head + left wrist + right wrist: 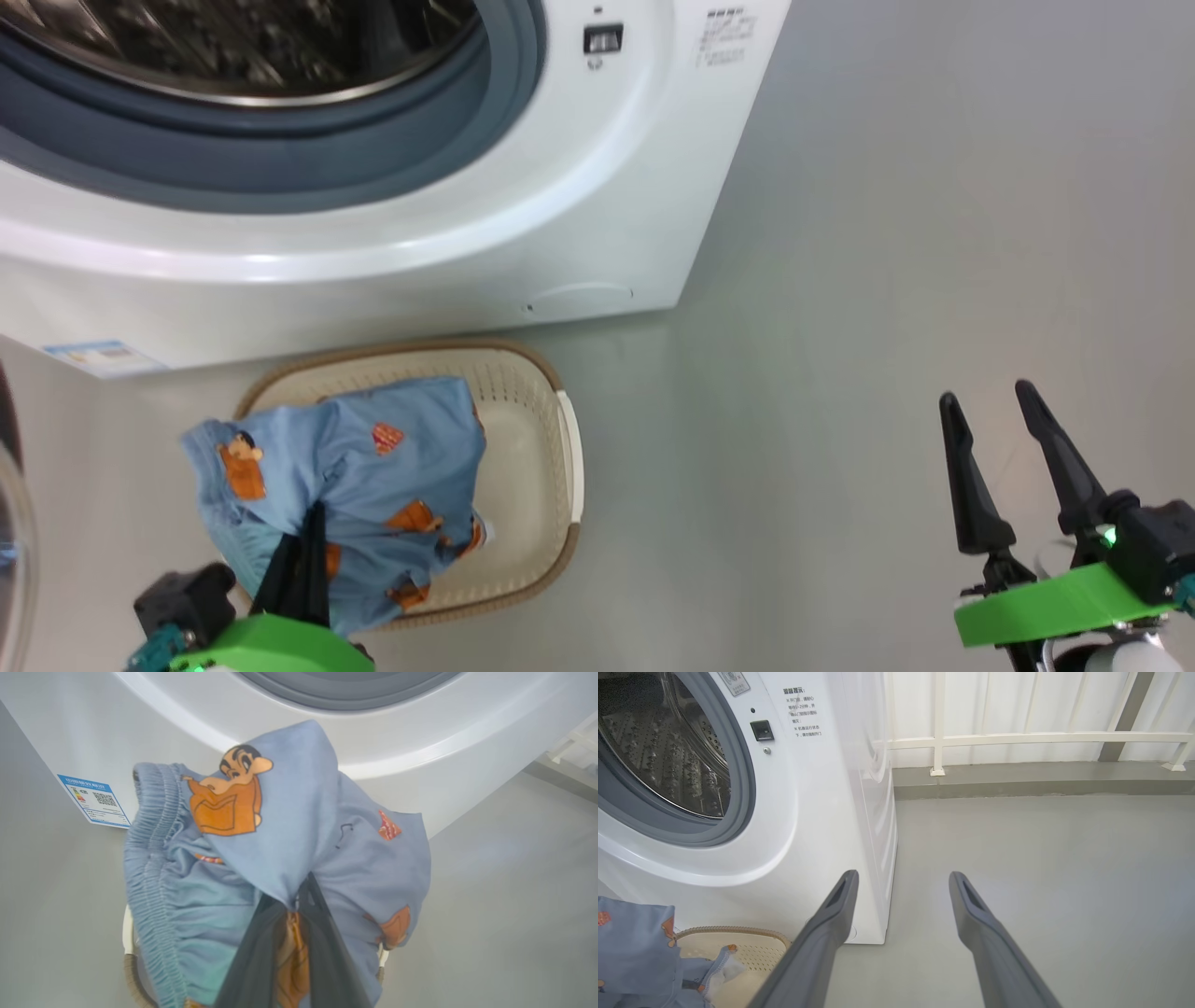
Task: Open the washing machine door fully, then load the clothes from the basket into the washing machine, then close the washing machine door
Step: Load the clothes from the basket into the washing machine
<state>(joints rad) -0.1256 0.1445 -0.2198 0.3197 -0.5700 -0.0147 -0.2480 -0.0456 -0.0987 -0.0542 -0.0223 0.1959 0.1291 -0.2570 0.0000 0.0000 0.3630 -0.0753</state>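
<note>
Two tools in our head view. Left tool (310,527) is clenched on the light blue cartoon-print clothes (355,467), with the bundle held over the small cream perforated plastic basket (551,439). We see the basket on the grey floor (887,280), just in front of the big white front-loading washing machine (579,187), steel drum (233,47) mouth uncovered. Right tool (985,392) is released, gripping nothing, well apart from the basket.

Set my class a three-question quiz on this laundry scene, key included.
1. True or false: the left jaws are shut on the light blue cartoon-print clothes.
2. The right jaws are: A open and empty; B shut on fabric; C shut on a handle.
3. Fill in: the cream perforated plastic basket stands before the big white front-loading ____.
Key: 1 true; 2 A; 3 washing machine.
</note>
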